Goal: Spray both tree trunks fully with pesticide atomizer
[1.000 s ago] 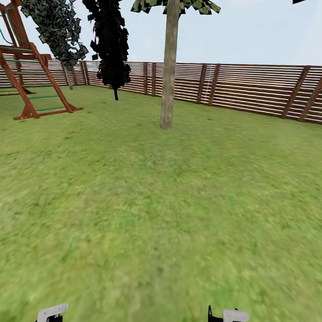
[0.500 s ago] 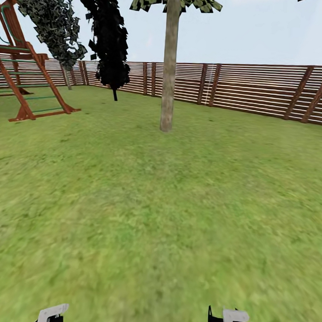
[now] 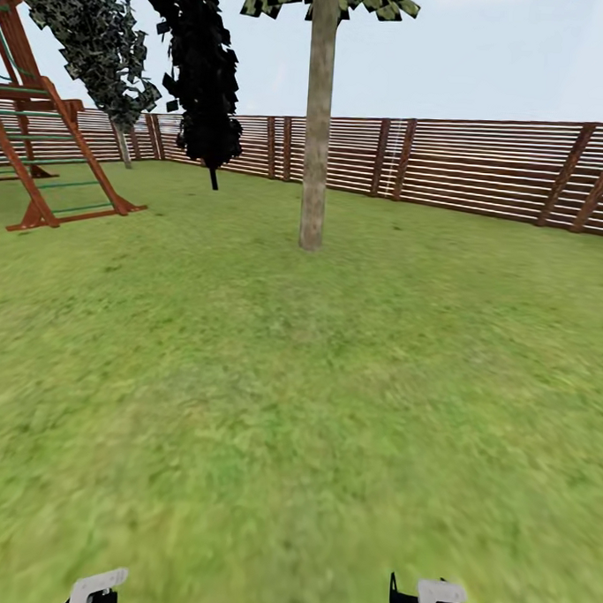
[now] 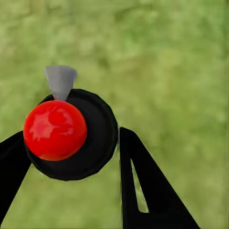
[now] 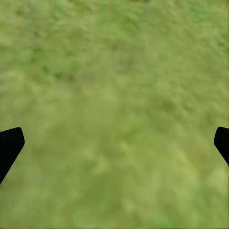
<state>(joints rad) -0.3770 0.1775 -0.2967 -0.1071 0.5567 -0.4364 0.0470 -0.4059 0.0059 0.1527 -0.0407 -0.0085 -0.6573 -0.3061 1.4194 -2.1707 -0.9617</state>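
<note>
A wooden climbing frame [image 3: 44,155] (reddish-brown) beside a black conical tree [image 3: 201,66].

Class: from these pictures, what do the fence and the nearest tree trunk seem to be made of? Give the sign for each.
Fence: probably wood, reddish-brown, matt; horizontal slats on slanted posts.
Tree trunk: bark-like, mottled grey-brown, dull; a straight, branchless column rising from the lawn.

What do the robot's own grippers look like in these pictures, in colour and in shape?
In the left wrist view the left gripper has flat, matte black fingers, wedge-shaped and tapering to a point, one with a narrow slot cut through it. The right gripper has the same black fingers. In the head view, both arms end in black bodies with white plates.
</note>
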